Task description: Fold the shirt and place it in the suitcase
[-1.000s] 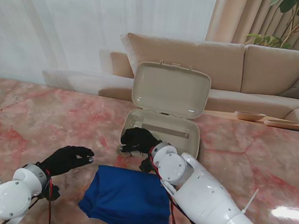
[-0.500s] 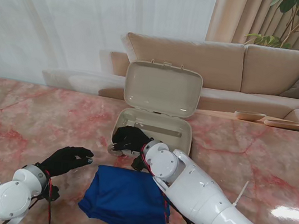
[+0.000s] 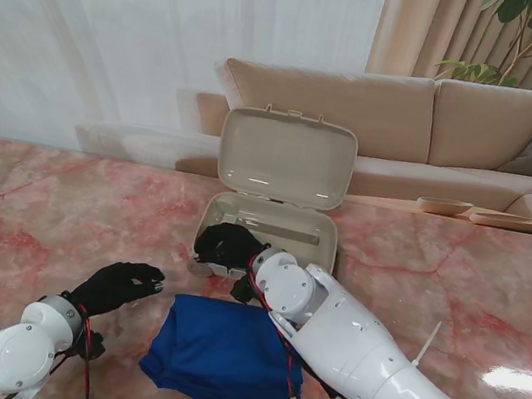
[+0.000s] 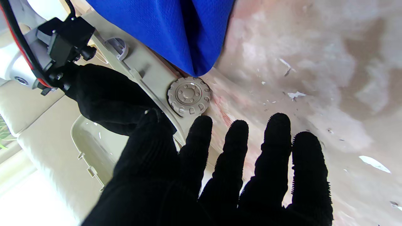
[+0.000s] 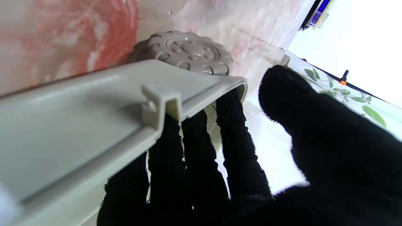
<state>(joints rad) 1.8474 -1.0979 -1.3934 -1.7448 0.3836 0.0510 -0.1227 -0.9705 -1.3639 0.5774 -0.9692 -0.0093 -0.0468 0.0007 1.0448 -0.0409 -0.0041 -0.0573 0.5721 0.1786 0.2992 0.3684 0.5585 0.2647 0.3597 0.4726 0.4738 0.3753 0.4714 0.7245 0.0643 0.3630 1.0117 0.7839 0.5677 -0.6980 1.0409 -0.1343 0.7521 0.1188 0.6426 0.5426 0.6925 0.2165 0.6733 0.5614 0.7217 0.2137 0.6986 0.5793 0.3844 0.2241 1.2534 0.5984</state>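
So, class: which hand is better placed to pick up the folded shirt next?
Left. The left hand hangs open beside the shirt, holding nothing; the right hand is hooked over the suitcase rim.

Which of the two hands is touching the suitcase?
The right hand: its fingers hook over the front rim of the suitcase, beside a wheel. The left hand hangs open, holding nothing, left of the blue shirt.

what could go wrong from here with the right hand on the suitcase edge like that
1. The right hand hooks its fingers over the suitcase rim near one corner, so pulling could swivel the case on its wheel rather than slide it straight.
2. The upright lid might swing shut if the case jerks.
3. The folded shirt lies close to the rim; the case or forearm could rumple it.
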